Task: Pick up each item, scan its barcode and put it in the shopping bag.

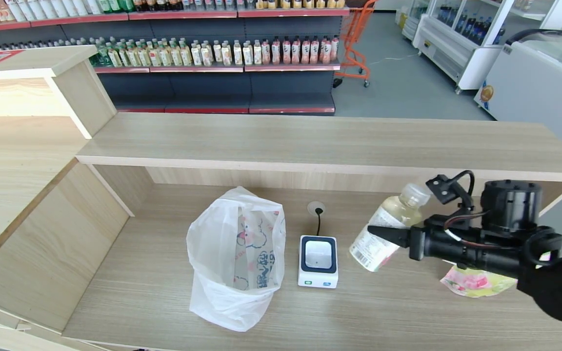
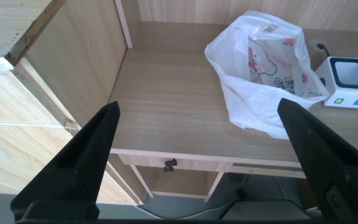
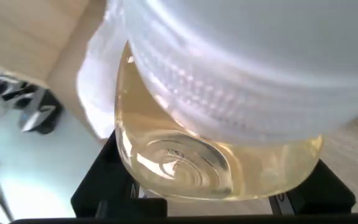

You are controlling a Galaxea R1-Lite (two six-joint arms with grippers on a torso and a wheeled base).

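Gripping a bottle (image 1: 374,246) at its middle, the right tool (image 1: 386,235) has its two black fingers closed against the clear plastic. The bottle hangs above the surface (image 1: 383,312), tilted, with its pale cap up and its base down toward the scanner (image 1: 318,261). It is just to the right of the scanner and does not touch it. The bottle is round, with a white printed label. In the right wrist view its cap is ribbed and yellowish liquid shows through.

The scanner is a small white box with a glossy dark-framed window facing up. A thin black cable (image 1: 318,222) runs from it to a round hole behind.

Left of the scanner stands the bag (image 1: 222,292), thin white crumpled plastic, open at the top, with its own print showing inside. A soft colourful pouch (image 1: 476,282) lies flat under the right arm.

The left tool (image 2: 197,107) is wide open and holds nothing, above the near left edge of the surface. The surface is light wood with fine grain.
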